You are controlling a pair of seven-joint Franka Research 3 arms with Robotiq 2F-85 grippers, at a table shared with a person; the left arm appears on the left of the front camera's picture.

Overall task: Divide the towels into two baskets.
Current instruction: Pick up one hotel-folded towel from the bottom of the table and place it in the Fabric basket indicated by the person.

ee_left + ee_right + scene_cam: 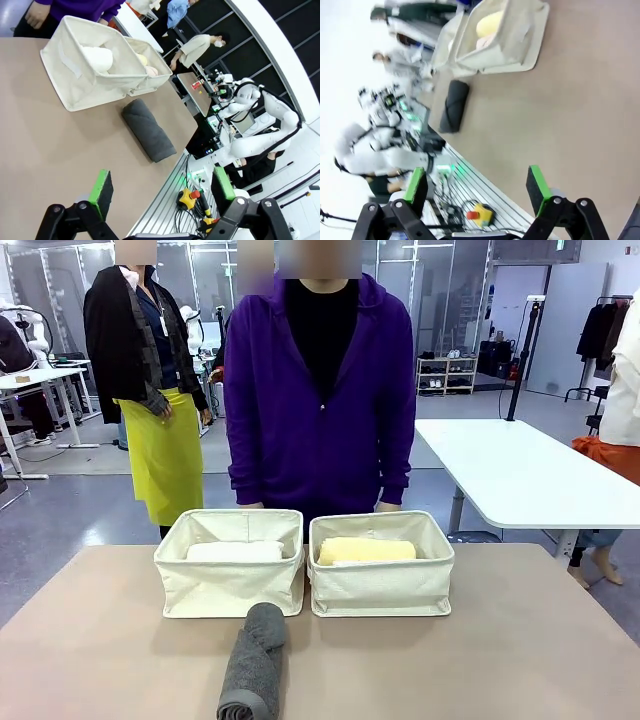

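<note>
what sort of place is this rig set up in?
Probably a robotics lab or test hall, not a home: a yellow emergency-stop box with cables sits beside the tan table's edge, a long white work table stands on open grey floor, and a metal shelf rack lines the back.

Table [520, 650]: you have two baskets on it, side by side at the middle and close together, near walls facing you.
Left basket [228, 585]: holds the left-basket towel [235, 551], lying crosswise inside.
Right basket [382, 585]: holds the right-basket towel [366, 549], lying crosswise inside. A second towel [485, 42] lies against it; whether beside or under, you cannot tell.
Loose towel [255, 660]: on the table before the left basket, lengthwise toward you, far end against that basket's near wall by its right corner.
Person [320, 390]: behind both baskets, at the far edge.
</note>
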